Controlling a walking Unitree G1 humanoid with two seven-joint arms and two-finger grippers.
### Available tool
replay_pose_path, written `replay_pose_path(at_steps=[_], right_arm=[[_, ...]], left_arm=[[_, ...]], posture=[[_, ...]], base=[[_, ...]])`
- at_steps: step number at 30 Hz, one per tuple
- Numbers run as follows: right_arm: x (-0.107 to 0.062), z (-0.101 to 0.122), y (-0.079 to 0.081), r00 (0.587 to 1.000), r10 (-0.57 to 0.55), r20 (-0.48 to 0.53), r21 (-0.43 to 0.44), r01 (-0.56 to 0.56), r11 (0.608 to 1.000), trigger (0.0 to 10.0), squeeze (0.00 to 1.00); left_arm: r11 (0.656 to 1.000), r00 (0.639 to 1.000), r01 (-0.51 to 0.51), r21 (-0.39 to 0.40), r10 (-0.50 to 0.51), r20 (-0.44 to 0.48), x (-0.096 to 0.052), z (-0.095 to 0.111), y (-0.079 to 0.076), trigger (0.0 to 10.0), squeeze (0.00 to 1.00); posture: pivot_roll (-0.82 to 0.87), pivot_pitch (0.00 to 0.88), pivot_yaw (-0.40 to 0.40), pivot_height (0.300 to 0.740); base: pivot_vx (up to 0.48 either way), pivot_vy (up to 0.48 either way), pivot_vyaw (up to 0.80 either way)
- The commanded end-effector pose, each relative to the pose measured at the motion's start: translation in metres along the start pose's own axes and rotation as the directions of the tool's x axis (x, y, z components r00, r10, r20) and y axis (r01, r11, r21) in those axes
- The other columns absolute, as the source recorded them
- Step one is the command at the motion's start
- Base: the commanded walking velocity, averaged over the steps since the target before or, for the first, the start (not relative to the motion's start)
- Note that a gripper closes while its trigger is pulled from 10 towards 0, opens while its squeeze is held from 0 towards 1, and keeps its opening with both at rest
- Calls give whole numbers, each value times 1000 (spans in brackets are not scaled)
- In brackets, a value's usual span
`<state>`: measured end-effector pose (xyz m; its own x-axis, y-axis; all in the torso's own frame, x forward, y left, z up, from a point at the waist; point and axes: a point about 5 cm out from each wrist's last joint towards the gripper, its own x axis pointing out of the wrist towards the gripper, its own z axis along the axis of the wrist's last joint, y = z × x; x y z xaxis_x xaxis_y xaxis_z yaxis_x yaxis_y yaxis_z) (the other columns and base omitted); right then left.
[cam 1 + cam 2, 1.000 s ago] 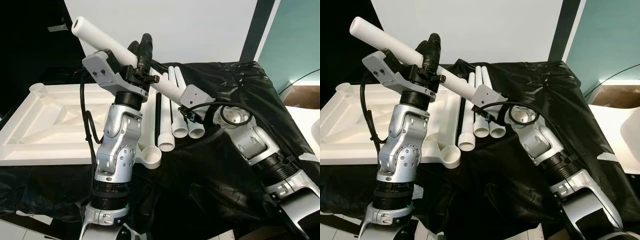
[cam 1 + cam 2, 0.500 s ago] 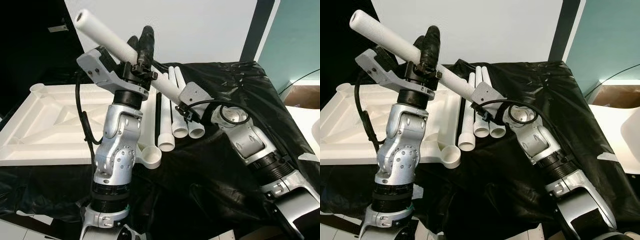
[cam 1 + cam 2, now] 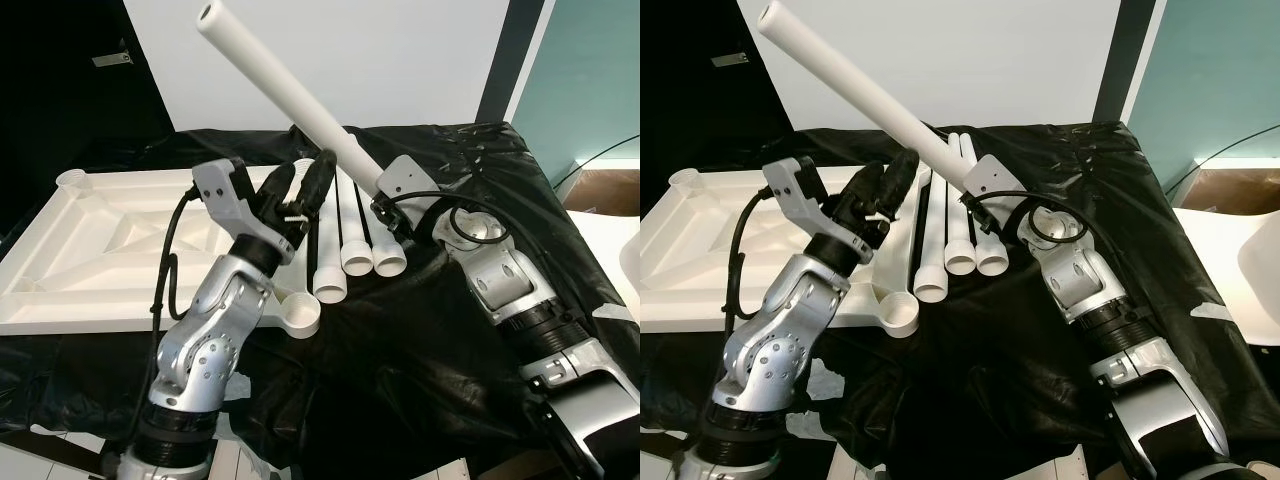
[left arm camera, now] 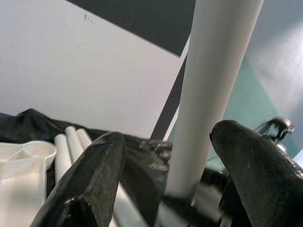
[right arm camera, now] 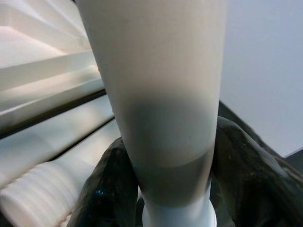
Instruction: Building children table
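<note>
A long white table leg (image 3: 285,90) slants up and to the left, and my right gripper (image 3: 383,200) is shut on its lower end. From the right wrist, the leg (image 5: 156,94) sits clamped between the black fingers (image 5: 111,189). My left gripper (image 3: 305,168) is open and apart from the leg, over the near right corner of the upturned white tabletop (image 3: 100,240). The left wrist view shows its spread fingers (image 4: 90,179) with the leg (image 4: 213,85) beyond them. Three more legs (image 3: 345,225) lie side by side right of the tabletop.
A black sheet (image 3: 450,350) covers the work surface. The tabletop has round corner sockets, one at the front right (image 3: 298,315) and one at the far left (image 3: 76,180). A white wall stands behind. A white object (image 3: 625,250) sits at the right edge.
My left gripper has let go of the leg, opened and dropped towards the tabletop corner. The right gripper has tipped the leg steeper, its free end now higher.
</note>
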<state>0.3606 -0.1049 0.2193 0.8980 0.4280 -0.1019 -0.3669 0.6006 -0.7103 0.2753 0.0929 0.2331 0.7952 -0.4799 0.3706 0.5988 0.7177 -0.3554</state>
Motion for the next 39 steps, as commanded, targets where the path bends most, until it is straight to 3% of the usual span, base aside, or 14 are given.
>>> replay_pose_path(at_steps=[1,3,4,12,15,17,19,22,26,28,31,36,38,39], right_arm=[[1,0,-6,999,-32,-12,-5,32,999,2706,0],[1,-2,-8,999,-49,-21,-8,49,999,2706,0],[2,-2,-11,997,-71,-24,-8,71,997,10000,0],[2,0,-14,995,-95,-20,-3,94,996,10000,0],[1,2,-11,996,-93,-9,9,93,996,10000,0],[1,2,-11,996,-93,-9,9,93,996,10000,0],[1,3,-11,995,-100,-5,17,101,995,10000,0],[1,4,-12,994,-106,-2,19,106,994,10000,0],[1,4,-12,994,-110,0,20,110,994,10000,0],[0,6,-13,993,-118,6,26,118,993,10000,0],[0,8,-13,993,-120,11,32,119,992,10000,0],[0,9,-11,993,-116,16,35,116,993,10000,0],[-1,10,-10,993,-115,20,37,114,993,10000,0],[-1,11,-10,993,-115,23,38,114,993,10000,0]], left_arm=[[899,898,438,11,-437,-49,-9,-7,-19,10000,0],[894,891,449,18,-445,-94,-13,-12,-17,10000,0],[883,873,468,37,-455,-176,-22,-19,-14,10000,0],[839,788,543,40,-492,-370,-45,-28,-6,10000,0],[796,651,605,25,-477,-590,-73,-38,16,10000,0],[796,651,605,25,-477,-590,-73,-38,16,10000,0],[787,578,617,-16,-468,-668,-83,-44,25,10000,0],[781,537,623,-41,-465,-704,-88,-46,30,10000,0],[780,523,625,-30,-447,-725,-90,-48,34,10000,0],[804,596,588,92,-354,-721,-81,-47,50,10000,0],[806,638,564,180,-287,-714,-74,-45,62,10000,0],[799,627,564,207,-252,-738,-75,-43,73,10000,0],[791,608,565,236,-205,-767,-80,-41,86,10000,0],[781,565,579,236,-175,-806,-86,-42,93,10000,0]], posture=[[21,0,72,740],[21,0,72,740],[22,0,71,740],[25,0,70,740],[26,0,78,740],[26,0,78,740],[21,0,82,740],[18,0,83,740],[18,0,83,740],[16,0,85,740],[16,0,85,740],[9,0,82,740],[9,0,81,740],[9,0,80,740]], base=[[0,0,0],[0,0,0],[0,0,0],[0,0,0],[0,0,0],[0,0,0],[0,0,0],[0,0,0],[0,0,0],[0,0,0],[0,0,0],[0,0,0],[0,0,0],[0,0,0]])
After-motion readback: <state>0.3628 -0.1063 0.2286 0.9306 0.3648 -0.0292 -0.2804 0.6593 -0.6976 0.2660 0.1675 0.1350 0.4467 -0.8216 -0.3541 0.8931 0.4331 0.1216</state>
